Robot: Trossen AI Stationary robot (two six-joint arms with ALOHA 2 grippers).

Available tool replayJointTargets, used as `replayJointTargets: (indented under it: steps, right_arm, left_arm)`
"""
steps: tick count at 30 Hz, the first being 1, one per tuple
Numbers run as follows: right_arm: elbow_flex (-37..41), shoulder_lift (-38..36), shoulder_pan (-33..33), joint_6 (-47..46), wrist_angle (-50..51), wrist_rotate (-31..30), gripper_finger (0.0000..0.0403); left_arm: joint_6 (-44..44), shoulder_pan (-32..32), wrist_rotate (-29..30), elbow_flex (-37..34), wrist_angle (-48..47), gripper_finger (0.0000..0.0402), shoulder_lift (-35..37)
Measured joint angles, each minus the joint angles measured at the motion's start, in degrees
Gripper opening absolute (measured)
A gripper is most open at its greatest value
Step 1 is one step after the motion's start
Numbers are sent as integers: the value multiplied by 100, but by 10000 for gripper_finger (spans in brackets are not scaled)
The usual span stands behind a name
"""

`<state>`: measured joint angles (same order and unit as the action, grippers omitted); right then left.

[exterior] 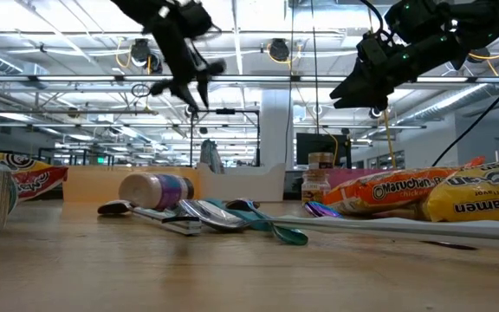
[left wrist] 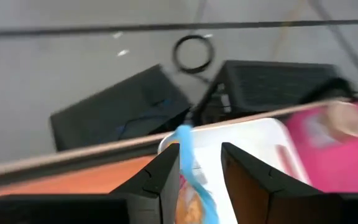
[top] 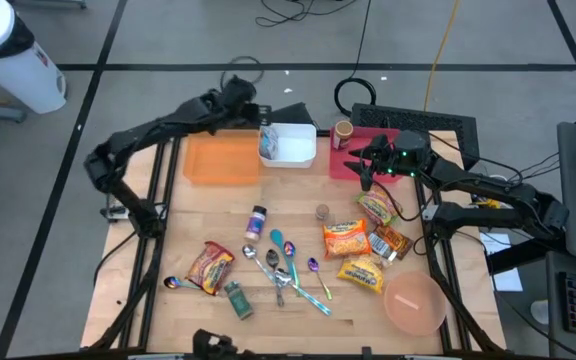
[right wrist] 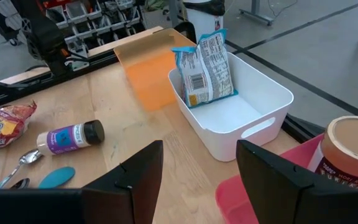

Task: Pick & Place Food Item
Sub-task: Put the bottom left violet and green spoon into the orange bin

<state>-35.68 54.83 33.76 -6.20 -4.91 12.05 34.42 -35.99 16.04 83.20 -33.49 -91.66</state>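
We note an orange tray [top: 220, 160] at the far left of the table and a pink tray [top: 346, 165] at the far right, with a brown jar [top: 344, 132] upright on the pink one. A spice bottle [top: 256, 222] lies mid-table. Spoons [top: 283, 270] are clustered nearer the front, some overlapping. A pink bowl [top: 414, 303] sits at the front right. A keyboard [top: 438, 125] lies beyond the right edge.

A snack bag [right wrist: 205, 66] stands in the bin [top: 290, 146] at the worktop's [top: 198, 215] far edge, a tray [top: 220, 160] on its left, a jar [top: 343, 132] on its right; spoons [top: 286, 268] and ramen packets [top: 353, 250] lie nearer the front, a bowl [top: 414, 303] at front right
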Motion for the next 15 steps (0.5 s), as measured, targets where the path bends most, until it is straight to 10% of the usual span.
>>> replayJointTargets:
  steps: [15]
  right_arm:
    - [0,0,1,-17,-101,0,196]
  left_arm:
    - [-1491,317,-1957,0,-1212,124,2413]
